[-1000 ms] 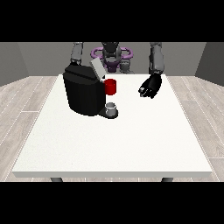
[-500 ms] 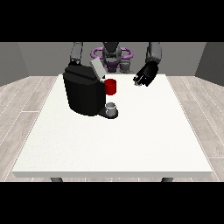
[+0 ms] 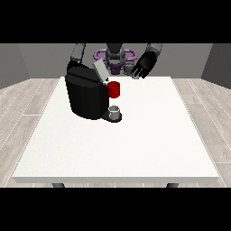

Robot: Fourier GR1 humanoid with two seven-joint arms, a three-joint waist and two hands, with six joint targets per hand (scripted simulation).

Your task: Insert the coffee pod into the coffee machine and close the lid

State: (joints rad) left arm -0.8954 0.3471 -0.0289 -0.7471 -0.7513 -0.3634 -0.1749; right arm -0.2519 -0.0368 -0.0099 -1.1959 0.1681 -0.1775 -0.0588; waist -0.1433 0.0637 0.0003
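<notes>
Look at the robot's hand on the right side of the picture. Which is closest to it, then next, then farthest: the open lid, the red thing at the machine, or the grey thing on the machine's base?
From the hand at the view's right, in the front view:
1. The red thing at the machine, lower and leftward.
2. The open lid, raised at the machine's top, to the hand's left.
3. The grey thing on the machine's base, lowest, nearest the camera.

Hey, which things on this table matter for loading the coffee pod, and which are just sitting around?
For the job:
coffee machine
its raised lid
hand at the view's right
red thing at the machine

Just there:
grey thing on the machine's base, cannot tell if it is the pod
table
</notes>
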